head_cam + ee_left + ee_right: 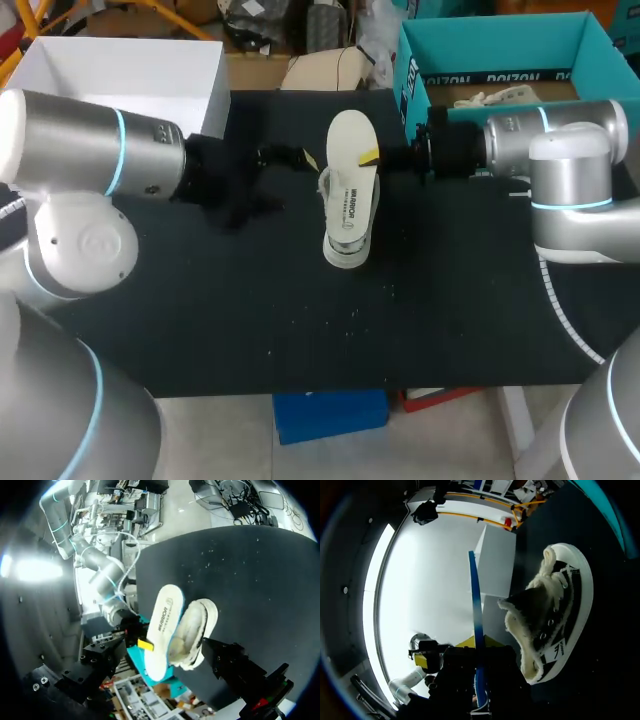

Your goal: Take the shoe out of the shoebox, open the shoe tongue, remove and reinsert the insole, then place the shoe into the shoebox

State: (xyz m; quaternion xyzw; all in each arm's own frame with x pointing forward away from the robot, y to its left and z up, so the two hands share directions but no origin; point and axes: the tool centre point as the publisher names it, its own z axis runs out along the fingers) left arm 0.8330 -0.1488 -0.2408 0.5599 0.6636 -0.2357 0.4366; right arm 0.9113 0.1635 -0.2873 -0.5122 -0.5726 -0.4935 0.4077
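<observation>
Half lost under the insole [352, 150] in the head view: the far part of the shoe [345, 235], standing on its sole at the middle of the surface [200, 330], outside the shoebox [500, 45]. Cannot tell whether insole and shoe touch. Reduced to a thin blue edge in the right wrist view, that same insole, running straight into the right jaws with yellow showing on either side. Clenched on the insole, then, near one long edge, holding it over the shoe with its pale face upward. Just beside it in that view, the shoe's dark upper, fleecy lining, pale laces and white sole.

Wide open, the left jaws: dark wrist end blurred into the black surface just beside the shoe, and in the left wrist view, black hardware to either side of shoe and insole. Not clenched, holding nothing.

Partly covered by the right arm [560, 150]: the near wall of the teal shoebox at the far right corner, with something pale inside, too small to name. Likewise cut off by the left arm [90, 150], a white box [120, 75] at the far left.

Slanting down from the left side, the left arm, forearm pointing across at the shoe. Opposite, level from the right, the right arm, wrist in front of the shoebox and pointing at the insole.
</observation>
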